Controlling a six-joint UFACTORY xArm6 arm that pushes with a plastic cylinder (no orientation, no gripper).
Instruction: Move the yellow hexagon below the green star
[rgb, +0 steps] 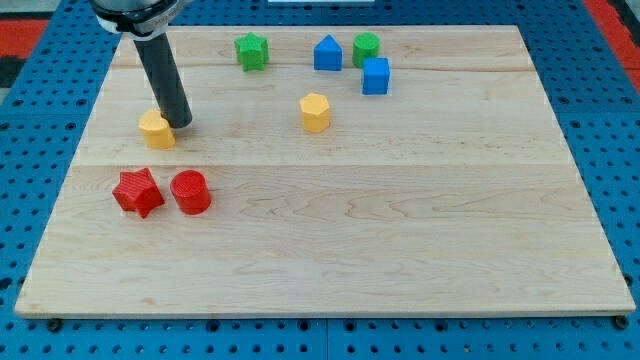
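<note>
Our tip (182, 124), a bare rod grasping nothing, touches another yellow block (156, 130) at the view's left, while the yellow hexagon (315, 112) sits right of and below the green star (251, 50), unmoved.

My tip (181, 124) touches one block (156, 130), well left of the hexagon (315, 112).

Rod (165, 85): straight, dark grey-black cylinder, smooth, faint sheen. Wider black mount (135, 14) at top, pale band along its rim.
</note>
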